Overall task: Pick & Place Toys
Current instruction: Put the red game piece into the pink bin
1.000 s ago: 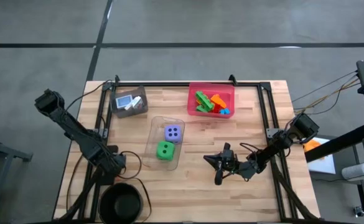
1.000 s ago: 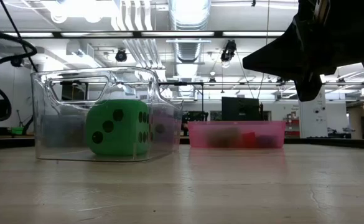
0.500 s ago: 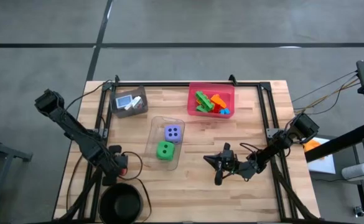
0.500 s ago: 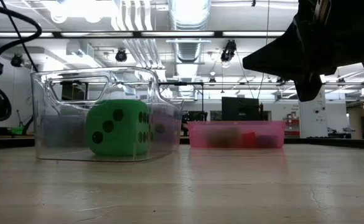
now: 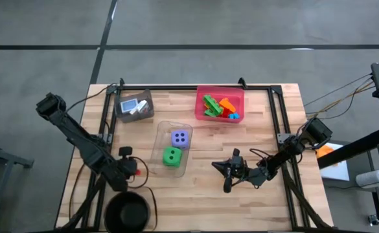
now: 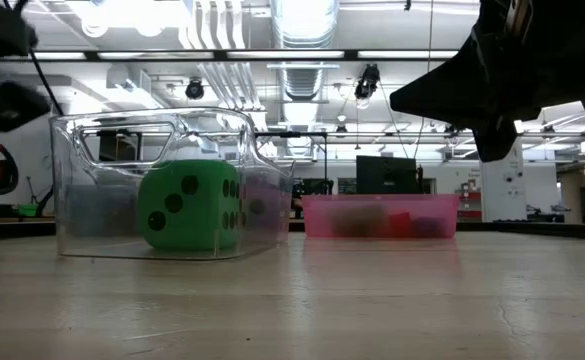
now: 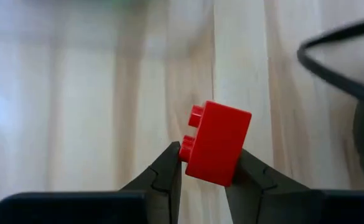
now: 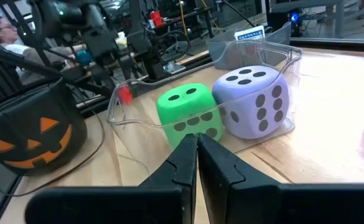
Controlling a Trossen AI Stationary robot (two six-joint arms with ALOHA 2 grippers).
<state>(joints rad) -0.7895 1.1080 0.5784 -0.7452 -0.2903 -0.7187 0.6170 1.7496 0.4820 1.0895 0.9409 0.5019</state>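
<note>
Progress looked good: my left hand [image 7: 205,163] was clamped on a red brick [image 7: 216,144] at the tabletop's [image 5: 195,194] seven o'clock, not yet binned. Dice [image 5: 172,155] sat in the clear bin [image 5: 160,137]; bricks [image 5: 218,107] filled the pink bin [image 5: 202,92]. Right hand [image 8: 196,155], pinched together, waited at five o'clock.

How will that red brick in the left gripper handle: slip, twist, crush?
Red brick looks like hard moulded plastic, so probably stiff. The left gripper pinches only its lower end, tilted, so it may pivot. Smooth sides could slip. It seems small, likely light.
</note>
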